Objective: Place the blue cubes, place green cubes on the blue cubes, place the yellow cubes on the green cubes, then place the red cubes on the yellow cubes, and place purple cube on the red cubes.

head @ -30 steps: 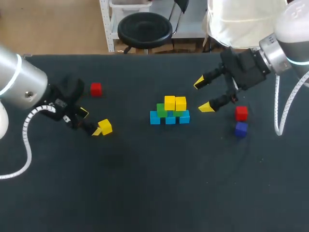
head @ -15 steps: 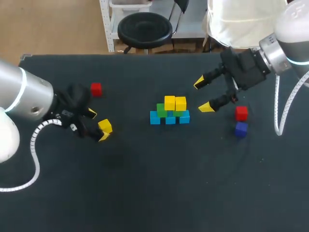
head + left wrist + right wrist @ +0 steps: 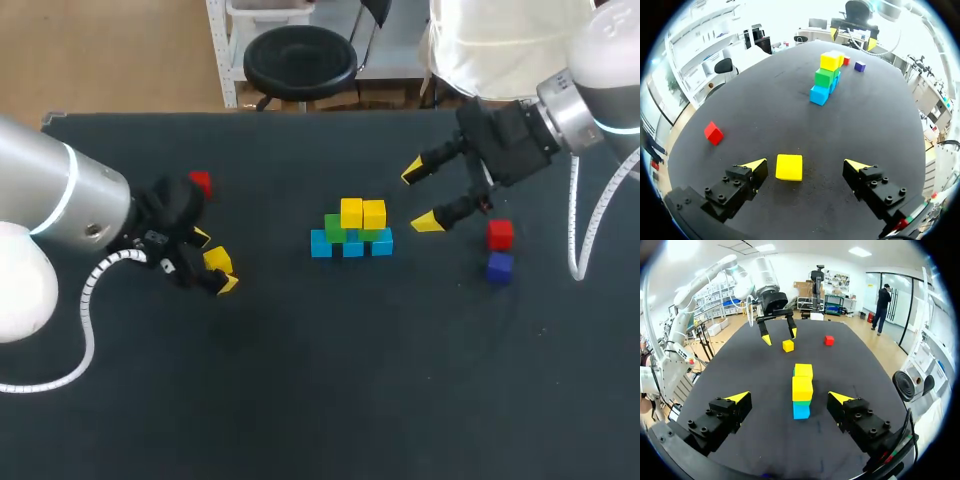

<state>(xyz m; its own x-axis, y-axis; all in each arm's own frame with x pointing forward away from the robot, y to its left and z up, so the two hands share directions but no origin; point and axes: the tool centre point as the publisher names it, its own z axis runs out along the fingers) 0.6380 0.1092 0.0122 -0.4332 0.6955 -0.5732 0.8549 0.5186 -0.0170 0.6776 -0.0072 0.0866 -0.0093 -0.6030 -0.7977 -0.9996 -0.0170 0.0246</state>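
The left hand (image 3: pixel 215 262) pushes farther in over the counter (image 3: pixel 330 380) and turns, so its spread fingers now straddle the loose yellow cube (image 3: pixel 789 167) rather than pointing at it. The left arm (image 3: pixel 60 200) now covers part of the red cube (image 3: pixel 201 182).

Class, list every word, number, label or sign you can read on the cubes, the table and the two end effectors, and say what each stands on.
Nothing here can be read.
Loose yellow cube, stack, left red cube, right red cube, purple cube: plain faces, no text.
Table: no text or sign.
Left end effector: small pale marks on its black body, too small to read.
Right end effector: nothing readable.
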